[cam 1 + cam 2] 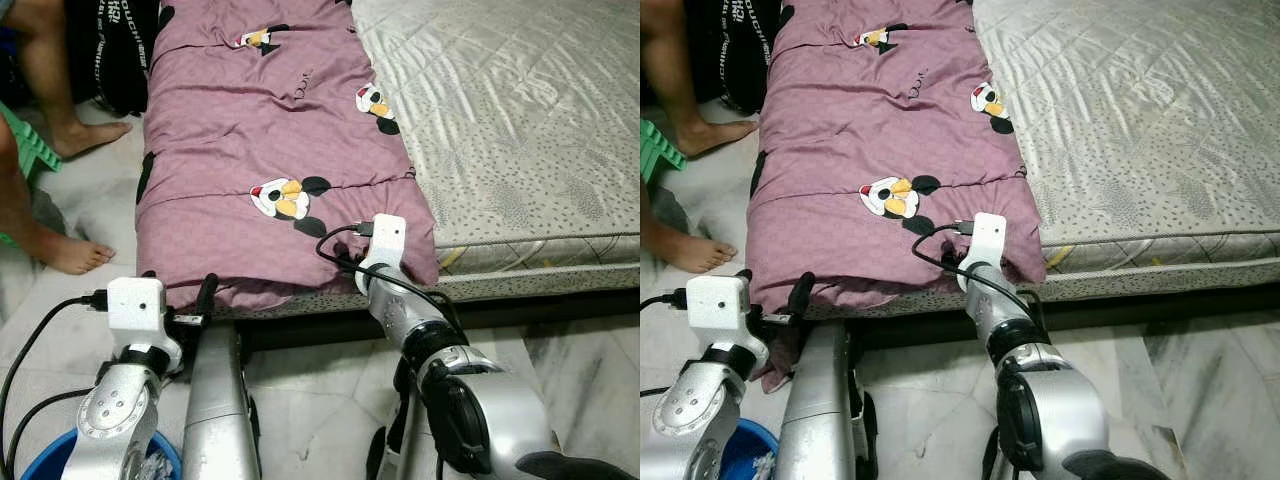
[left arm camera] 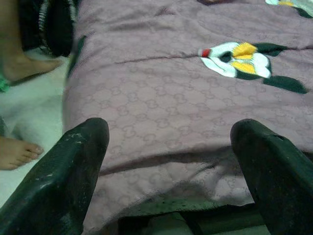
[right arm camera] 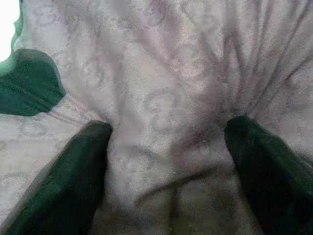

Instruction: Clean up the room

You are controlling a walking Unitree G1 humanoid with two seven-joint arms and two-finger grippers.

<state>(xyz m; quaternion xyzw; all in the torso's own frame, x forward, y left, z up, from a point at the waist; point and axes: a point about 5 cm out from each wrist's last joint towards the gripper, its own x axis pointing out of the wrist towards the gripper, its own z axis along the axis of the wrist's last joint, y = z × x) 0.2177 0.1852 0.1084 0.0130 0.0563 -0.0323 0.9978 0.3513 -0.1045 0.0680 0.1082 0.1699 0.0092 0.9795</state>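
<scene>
A mauve blanket [image 1: 270, 130] printed with black-eared cartoon faces lies folded along the left part of a bare quilted mattress [image 1: 500, 120], its front edge hanging over the mattress side. My left gripper [image 2: 168, 142] stands open just before that front edge at the blanket's left corner, nothing between its fingers [image 1: 207, 293]. My right gripper [image 3: 166, 132] is pushed into the blanket's front right corner, below the wrist camera [image 1: 388, 240]. Its fingers [image 3: 73, 171] are apart and the cloth bunches in folds between them.
A person's bare feet [image 1: 75, 255] stand on the pale tiled floor to the left, near a green object [image 1: 25, 145] and a black bag [image 1: 115, 50]. A blue basin [image 1: 60, 462] sits on the floor under my left arm. A dark gap runs under the bed.
</scene>
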